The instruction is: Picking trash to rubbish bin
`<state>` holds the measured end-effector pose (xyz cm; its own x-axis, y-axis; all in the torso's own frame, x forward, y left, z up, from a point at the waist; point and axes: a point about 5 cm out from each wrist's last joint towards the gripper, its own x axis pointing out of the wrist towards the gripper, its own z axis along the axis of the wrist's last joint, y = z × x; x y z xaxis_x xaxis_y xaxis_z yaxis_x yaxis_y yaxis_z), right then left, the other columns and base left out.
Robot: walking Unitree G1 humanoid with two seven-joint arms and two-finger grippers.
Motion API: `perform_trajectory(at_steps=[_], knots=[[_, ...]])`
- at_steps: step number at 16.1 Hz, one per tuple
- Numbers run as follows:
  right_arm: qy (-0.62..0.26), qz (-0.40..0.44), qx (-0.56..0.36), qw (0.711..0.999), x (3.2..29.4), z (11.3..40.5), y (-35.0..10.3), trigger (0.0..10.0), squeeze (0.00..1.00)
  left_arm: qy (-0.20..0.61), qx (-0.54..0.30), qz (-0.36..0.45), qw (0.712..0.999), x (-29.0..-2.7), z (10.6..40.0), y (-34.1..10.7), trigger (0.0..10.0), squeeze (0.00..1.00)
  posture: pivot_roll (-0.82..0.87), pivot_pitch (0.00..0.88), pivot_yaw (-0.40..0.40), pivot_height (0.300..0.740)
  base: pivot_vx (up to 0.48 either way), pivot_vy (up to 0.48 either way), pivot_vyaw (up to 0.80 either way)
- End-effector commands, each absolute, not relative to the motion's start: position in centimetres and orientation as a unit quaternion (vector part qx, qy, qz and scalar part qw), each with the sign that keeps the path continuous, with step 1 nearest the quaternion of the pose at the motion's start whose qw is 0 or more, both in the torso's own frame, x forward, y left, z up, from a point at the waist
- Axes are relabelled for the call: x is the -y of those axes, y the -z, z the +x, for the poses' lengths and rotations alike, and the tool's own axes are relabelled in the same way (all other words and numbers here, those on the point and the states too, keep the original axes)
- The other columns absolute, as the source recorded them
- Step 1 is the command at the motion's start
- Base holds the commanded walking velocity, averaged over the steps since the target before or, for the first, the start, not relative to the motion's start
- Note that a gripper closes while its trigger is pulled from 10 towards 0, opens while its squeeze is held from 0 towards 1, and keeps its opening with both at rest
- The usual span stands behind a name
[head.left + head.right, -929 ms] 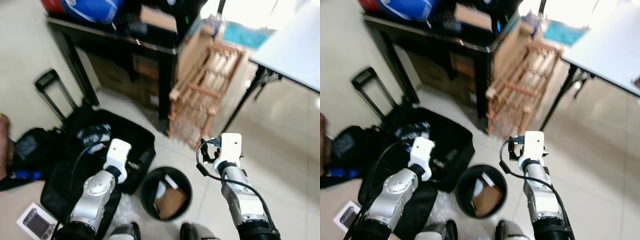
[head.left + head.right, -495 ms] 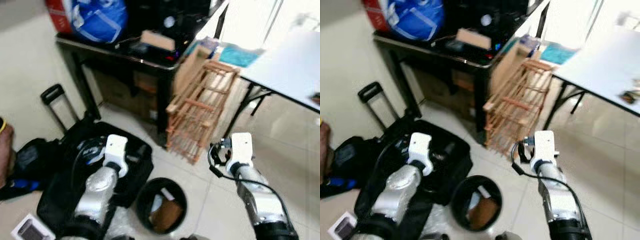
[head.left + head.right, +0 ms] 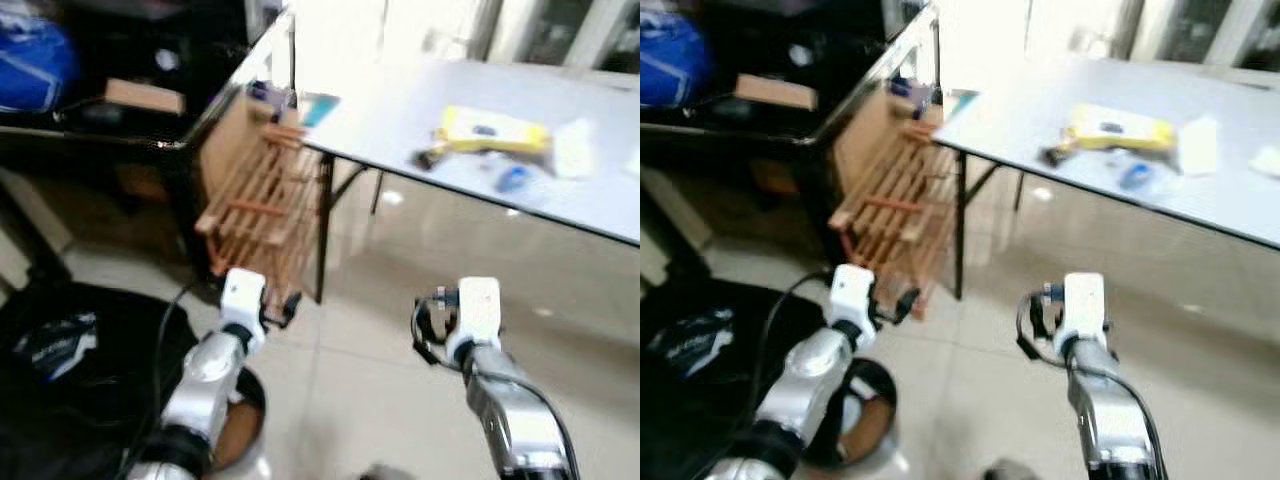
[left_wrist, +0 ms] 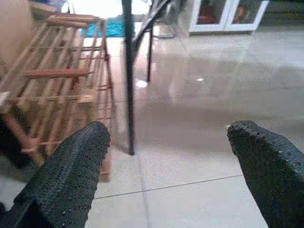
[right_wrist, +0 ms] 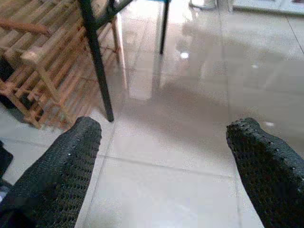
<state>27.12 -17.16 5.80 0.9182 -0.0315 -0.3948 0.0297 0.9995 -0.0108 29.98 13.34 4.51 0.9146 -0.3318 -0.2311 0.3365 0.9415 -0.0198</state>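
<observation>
Both grippers are empty with fingers spread wide, so the step in hand looks like a search for the next trash: best to head for the pale grey table [image 3: 520, 150] at far right and keep both claws open on the way. Likely trash on the table: a yellow flat packet [image 3: 495, 130], a small blue item [image 3: 513, 180] and a white crumpled piece [image 3: 572, 150], blurred, so exact type unclear. Round black rubbish bin [image 3: 245, 420] sits near left on the floor, mostly hidden behind the left forearm; brown stuff inside. Left gripper [image 4: 166, 156] is held forward at mid height, pointing at the light wooden slatted rack [image 3: 265, 200] and the black table leg [image 4: 128, 76]; nothing between the fingers. Right gripper [image 5: 161, 156] is raised likewise over the shiny beige floor tiles [image 5: 190, 118], arm bent, wrist level. Black open suitcase [image 3: 70, 360] lies near left, well apart from the table. Approach the table's near edge squarely and avoid the rack and leg.
</observation>
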Motion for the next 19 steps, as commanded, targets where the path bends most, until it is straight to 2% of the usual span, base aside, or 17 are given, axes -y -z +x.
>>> perform_trajectory(at_steps=[1,13,19], knots=[[0.024,0.006,-0.186,0.982,17.2,27.5,-6.7,10.0,0.00,0.169,-0.117,0.013,0.979,-13.4,30.0,-4.4,10.0,0.00,-0.06,0.063,0.048,0.740,0.000,-0.379,0.00],[0.029,0.003,-0.191,0.981,15.7,27.3,-6.3,10.0,0.00,0.178,-0.118,0.013,0.977,-12.5,30.3,-4.1,10.0,0.00,-0.08,0.054,0.048,0.740,0.000,-0.394,0.00],[0.019,-0.006,-0.173,0.985,15.0,28.0,-7.0,10.0,0.00,0.177,-0.110,0.002,0.978,-12.2,30.5,-4.3,10.0,0.00,-0.08,0.048,0.041,0.740,0.000,0.000,0.00]])
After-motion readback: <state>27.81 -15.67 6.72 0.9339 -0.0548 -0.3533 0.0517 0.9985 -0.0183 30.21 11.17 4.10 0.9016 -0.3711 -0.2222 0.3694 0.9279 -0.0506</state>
